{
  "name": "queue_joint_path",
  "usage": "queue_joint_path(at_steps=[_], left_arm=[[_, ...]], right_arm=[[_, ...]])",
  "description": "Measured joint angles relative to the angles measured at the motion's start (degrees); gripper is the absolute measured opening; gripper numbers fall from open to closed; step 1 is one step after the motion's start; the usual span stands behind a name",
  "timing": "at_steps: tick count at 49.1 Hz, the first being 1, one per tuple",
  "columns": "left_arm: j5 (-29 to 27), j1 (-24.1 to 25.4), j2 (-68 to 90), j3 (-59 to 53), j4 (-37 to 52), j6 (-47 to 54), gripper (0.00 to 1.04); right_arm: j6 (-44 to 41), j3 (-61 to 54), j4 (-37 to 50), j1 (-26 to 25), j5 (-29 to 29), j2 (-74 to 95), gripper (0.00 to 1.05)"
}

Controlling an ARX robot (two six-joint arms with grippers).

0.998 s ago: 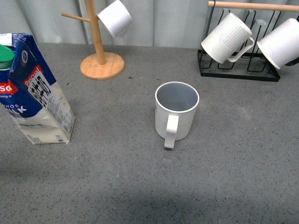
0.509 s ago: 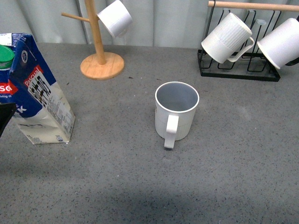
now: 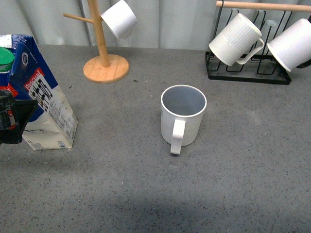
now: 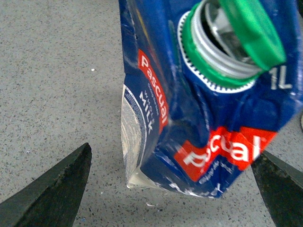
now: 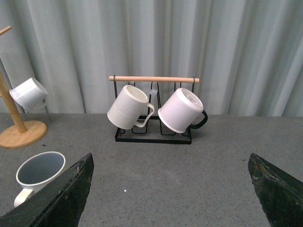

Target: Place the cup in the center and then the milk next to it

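Left wrist view shows the left gripper (image 4: 171,153) released, straddling the milk (image 4: 156,71) for a grasp, the cup (image 3: 183,119) already centred.

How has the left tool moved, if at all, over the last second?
Yes. The left tool has come in from the front view's left edge, moving rightward, and now overlaps the lower side of the milk carton, which has stayed put.

Jaws apart: left claw (image 4: 170,153), right claw (image 5: 170,158)
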Motion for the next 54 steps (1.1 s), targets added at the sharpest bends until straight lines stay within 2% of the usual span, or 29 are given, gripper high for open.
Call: queue_joint_path(at_steps=[20, 39, 44, 49, 54], left_arm=[[-1.01, -0.59, 2.36, 3.39, 0.04, -2.64, 0.97], [-2.89, -2.84, 2.58, 3.34, 0.66, -5.22, 0.3], [-4.09, -4.04, 1.86, 3.1, 0.79, -6.14, 0.19], [-7.02, -7.74, 1.77, 2.73, 2.78, -7.1, 0.06], [-10.93, -12.59, 2.12, 2.8, 4.26, -9.79, 0.04]], right_arm=[[0.0, 0.0, 0.0, 0.0, 0.0, 0.0, 0.95], [0.0, 0.0, 0.0, 0.0, 0.0, 0.0, 0.95], [0.0, 0.0, 0.0, 0.0, 0.0, 0.0, 0.95], [0.0, 0.0, 0.0, 0.0, -0.02, 0.0, 0.95], [0.0, 0.0, 0.0, 0.0, 0.0, 0.0, 0.95]])
